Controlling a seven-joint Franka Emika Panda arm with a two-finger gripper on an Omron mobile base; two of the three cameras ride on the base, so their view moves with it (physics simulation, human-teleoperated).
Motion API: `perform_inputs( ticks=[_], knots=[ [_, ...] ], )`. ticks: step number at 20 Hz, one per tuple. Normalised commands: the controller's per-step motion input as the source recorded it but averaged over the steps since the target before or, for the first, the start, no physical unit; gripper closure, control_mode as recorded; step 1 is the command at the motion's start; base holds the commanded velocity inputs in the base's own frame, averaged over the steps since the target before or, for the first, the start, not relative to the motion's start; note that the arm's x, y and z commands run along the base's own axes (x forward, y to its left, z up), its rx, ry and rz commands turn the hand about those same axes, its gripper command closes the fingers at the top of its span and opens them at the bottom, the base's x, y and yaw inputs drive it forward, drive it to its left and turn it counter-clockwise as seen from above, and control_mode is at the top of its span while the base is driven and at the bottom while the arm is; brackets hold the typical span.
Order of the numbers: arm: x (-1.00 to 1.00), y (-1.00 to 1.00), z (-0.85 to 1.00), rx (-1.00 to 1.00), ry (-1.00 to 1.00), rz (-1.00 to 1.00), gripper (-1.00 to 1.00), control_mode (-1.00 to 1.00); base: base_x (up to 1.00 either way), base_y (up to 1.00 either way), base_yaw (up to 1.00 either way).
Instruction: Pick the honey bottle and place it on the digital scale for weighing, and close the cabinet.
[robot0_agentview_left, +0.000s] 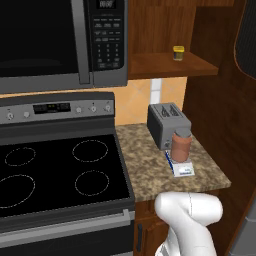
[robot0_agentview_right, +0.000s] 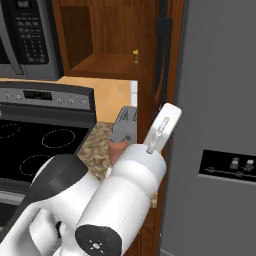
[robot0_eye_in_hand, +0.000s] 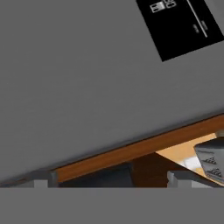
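Honey bottle (robot0_agentview_left: 181, 145) already on digital scale (robot0_agentview_left: 180, 166); cabinet (robot0_agentview_left: 165, 62) door open at two o'clock; gripper (robot0_eye_in_hand: 108, 181) apart, empty.

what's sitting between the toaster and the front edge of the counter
In the left base view, the honey bottle stands upright on the digital scale, directly in front of the toaster. Past the scale, only bare counter runs to the edge.
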Motion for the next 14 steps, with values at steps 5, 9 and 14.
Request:
perform_inputs(
  ticks=[5, 9, 14],
  knots=[
    [0.61, -0.02, -0.11, 0.1, 0.0, 0.18, -1.0, -1.0, 0.0, 0.0, 0.0],
    [0.81, 0.52, -0.36, 0.16, -0.02, 0.3, -1.0, -1.0, 0.0, 0.0, 0.0],
    [0.76, 0.77, -0.16, 0.14, -0.13, 0.35, -1.0, -1.0, 0.0, 0.0, 0.0]
  ],
)
